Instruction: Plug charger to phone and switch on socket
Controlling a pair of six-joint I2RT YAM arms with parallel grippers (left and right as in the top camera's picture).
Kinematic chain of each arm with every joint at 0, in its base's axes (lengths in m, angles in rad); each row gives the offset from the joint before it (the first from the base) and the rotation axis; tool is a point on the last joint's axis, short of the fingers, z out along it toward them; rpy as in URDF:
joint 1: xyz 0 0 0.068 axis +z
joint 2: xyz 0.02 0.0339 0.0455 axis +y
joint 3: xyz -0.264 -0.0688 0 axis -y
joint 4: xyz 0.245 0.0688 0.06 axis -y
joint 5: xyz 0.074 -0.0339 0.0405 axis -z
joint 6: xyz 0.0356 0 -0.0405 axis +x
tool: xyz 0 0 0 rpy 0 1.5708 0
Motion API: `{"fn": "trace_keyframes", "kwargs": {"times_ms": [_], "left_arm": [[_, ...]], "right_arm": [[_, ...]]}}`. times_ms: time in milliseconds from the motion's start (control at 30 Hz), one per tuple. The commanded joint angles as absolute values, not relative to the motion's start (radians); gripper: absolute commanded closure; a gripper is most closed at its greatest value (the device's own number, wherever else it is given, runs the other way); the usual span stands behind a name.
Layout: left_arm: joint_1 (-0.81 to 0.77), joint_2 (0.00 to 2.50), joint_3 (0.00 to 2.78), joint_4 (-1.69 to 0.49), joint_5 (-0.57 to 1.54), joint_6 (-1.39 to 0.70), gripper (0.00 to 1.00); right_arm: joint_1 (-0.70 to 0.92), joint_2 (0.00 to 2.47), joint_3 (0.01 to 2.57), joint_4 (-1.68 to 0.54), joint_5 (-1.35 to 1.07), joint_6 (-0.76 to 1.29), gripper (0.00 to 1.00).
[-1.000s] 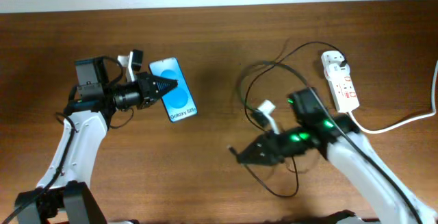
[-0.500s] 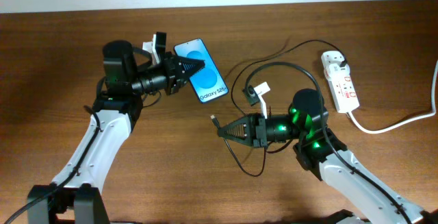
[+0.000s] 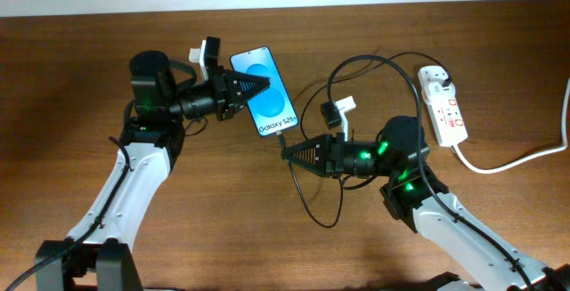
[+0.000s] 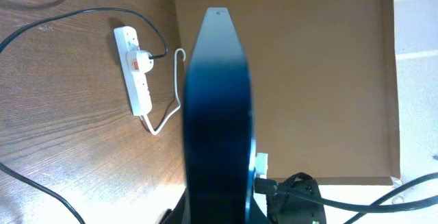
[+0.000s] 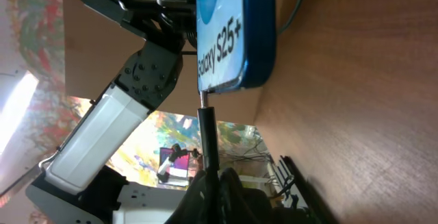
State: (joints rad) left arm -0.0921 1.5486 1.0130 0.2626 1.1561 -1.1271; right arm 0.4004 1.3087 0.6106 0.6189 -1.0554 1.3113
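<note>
My left gripper (image 3: 254,86) is shut on the phone (image 3: 267,104), holding it lifted above the table; its blue screen reads "Galaxy S25+". The left wrist view shows the phone edge-on (image 4: 217,114). My right gripper (image 3: 289,153) is shut on the charger's plug end (image 5: 208,131), whose tip touches the phone's bottom edge (image 5: 233,39). The black cable (image 3: 307,202) loops over the table, past my right gripper's white camera bracket, to the white socket strip (image 3: 443,106) at the right. The socket (image 4: 135,66) shows a red switch.
The socket's thick white cord (image 3: 525,157) runs off the right edge. Cable loops (image 3: 356,68) lie between the phone and the socket. A white surface is behind the table.
My right gripper has carried the plug up and left until its tip meets the phone's bottom edge. My left gripper has shifted the phone slightly right. The cable loops have shifted.
</note>
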Motion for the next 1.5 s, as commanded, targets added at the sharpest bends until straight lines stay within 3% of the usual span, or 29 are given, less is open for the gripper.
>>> {"fn": "trace_keyframes", "kwargs": {"times_ms": [0,1467], "left_arm": [[-0.089,1.540,1.032,0.276,1.194,-1.140,1.00],[-0.071,1.540,1.032,0.284,1.231,-1.155,1.00]], "right_arm": [[0.405,1.319,0.622,0.622,-1.073,1.352,0.96],[0.386,1.319,0.622,0.685,-1.142,1.476,0.96]]}}
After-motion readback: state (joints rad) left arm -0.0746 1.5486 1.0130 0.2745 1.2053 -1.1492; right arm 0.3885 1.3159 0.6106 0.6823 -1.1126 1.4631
